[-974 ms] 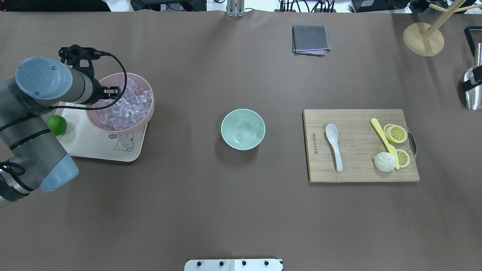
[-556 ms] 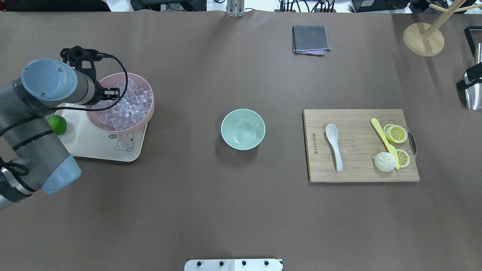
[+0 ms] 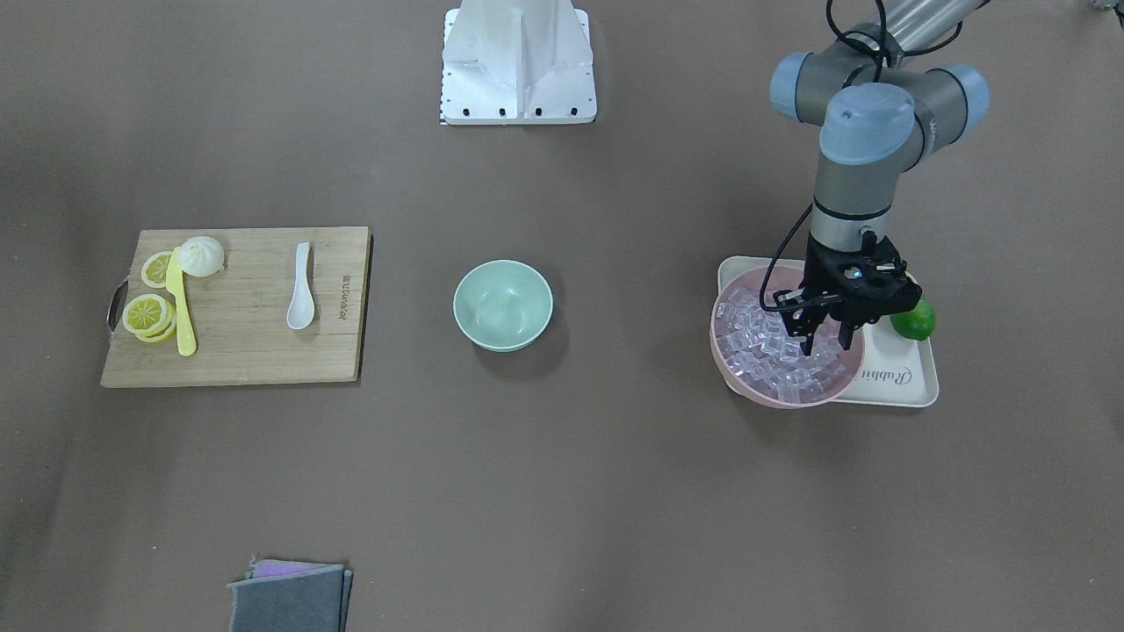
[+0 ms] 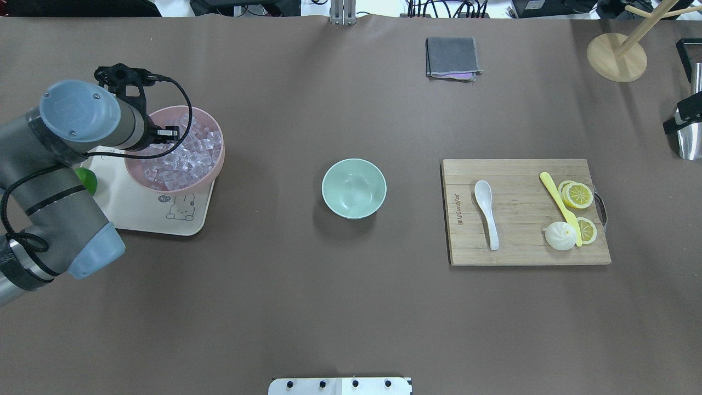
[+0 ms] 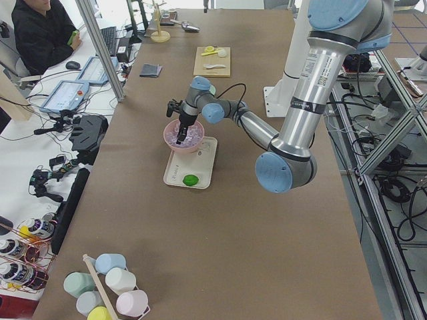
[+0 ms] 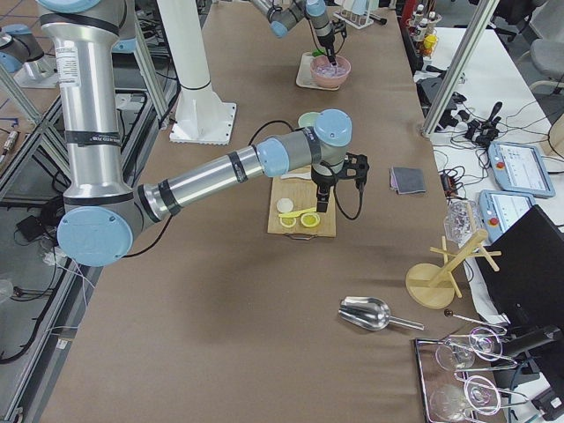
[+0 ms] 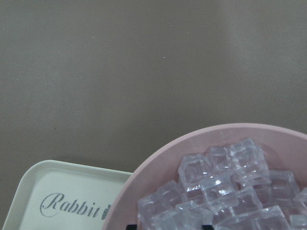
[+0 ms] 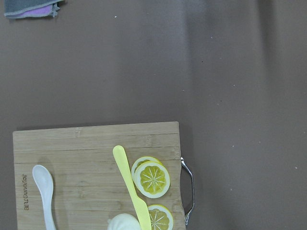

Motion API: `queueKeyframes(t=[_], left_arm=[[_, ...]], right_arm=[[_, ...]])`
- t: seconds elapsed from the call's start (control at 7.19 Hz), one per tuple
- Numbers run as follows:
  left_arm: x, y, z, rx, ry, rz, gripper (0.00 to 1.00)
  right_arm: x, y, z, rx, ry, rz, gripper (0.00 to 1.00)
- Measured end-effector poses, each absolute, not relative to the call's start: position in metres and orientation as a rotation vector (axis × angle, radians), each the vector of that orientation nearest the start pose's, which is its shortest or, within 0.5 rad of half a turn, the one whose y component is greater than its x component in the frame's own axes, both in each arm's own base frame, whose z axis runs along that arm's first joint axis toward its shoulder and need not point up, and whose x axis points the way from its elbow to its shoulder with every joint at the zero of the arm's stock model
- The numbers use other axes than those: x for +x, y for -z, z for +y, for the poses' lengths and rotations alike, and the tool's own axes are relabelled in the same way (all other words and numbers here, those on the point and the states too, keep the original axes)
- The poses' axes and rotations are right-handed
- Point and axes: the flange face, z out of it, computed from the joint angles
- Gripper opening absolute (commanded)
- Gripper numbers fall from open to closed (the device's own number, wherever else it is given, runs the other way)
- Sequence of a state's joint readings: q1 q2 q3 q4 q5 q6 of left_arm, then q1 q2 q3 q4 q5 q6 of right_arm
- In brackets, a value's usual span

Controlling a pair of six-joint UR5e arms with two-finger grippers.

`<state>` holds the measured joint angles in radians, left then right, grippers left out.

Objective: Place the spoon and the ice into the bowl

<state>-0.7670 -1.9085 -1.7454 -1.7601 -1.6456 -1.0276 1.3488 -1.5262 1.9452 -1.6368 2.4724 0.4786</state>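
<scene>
The white spoon [image 4: 486,211] lies on the wooden cutting board [image 4: 521,255], also shown in the front view [image 3: 300,303] and the right wrist view [image 8: 43,191]. The mint-green bowl [image 4: 354,188] stands empty at the table's middle [image 3: 502,303]. Clear ice cubes [image 3: 762,353] fill a pink bowl [image 4: 217,164]; they show close up in the left wrist view [image 7: 220,182]. My left gripper [image 3: 825,338] is half open, its fingers dipped among the cubes. My right gripper [image 6: 322,207] hangs high over the board; I cannot tell its state.
The pink bowl sits on a cream tray [image 4: 137,216] beside a lime [image 3: 913,320]. A yellow knife [image 4: 559,206], lemon slices [image 4: 578,195] and a white bun [image 4: 560,237] share the board. A grey cloth [image 4: 452,57], a wooden stand [image 4: 617,57] and a metal scoop [image 4: 690,140] lie far back and right.
My left arm has shifted slightly right and farther over the pink bowl. A dark part at the overhead view's right edge has moved a little left. Spoon and green bowl have not moved.
</scene>
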Motion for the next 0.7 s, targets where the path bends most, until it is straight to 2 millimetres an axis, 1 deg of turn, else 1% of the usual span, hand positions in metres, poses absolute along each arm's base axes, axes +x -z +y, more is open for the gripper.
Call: queueKeyframes(t=[0.7], left_arm=[[0.3629,-0.3863,-0.5247,0.374,0.156,0.583,0.53]], right_arm=[[-0.0542,-0.4529,-0.4924,-0.001,-0.08,-0.949,1.0]])
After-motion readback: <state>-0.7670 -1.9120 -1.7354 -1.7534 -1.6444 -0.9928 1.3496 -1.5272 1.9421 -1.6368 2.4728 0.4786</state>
